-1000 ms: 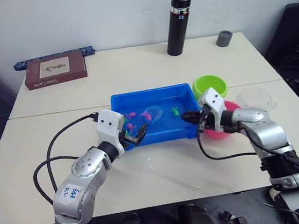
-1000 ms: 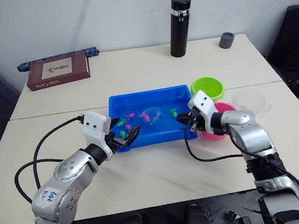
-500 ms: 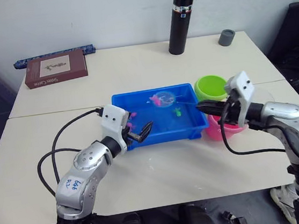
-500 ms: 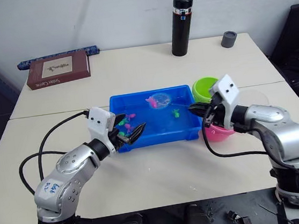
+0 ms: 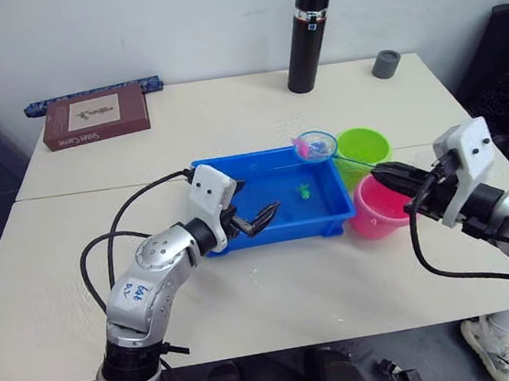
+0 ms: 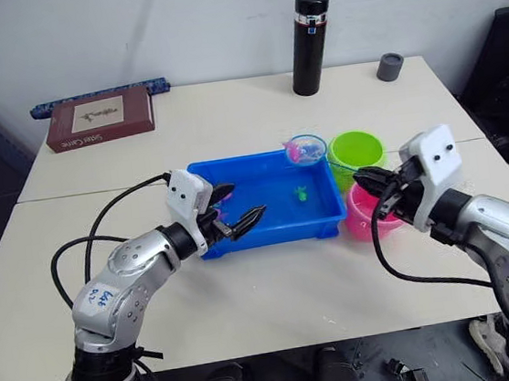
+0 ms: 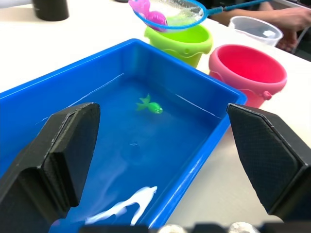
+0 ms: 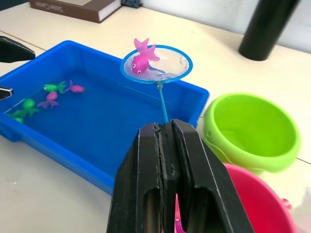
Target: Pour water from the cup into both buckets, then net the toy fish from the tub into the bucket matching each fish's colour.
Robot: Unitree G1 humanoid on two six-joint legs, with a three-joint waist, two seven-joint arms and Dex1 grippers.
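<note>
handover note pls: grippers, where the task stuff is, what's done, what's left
Right gripper: jaws shut on the net handle, hoop lifted over the tub's far corner, beside the green bucket, carrying one pink fish.
Left gripper: open, at the tub's near rim.
Cup sits past the pink bucket.
Left: drop this fish in the pink bucket, then net the remaining pink and green ones.

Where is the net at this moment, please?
The net is raised over the far right corner of the blue tub, beside the green bucket, with a pink fish in it; the right gripper holds its handle.
</note>
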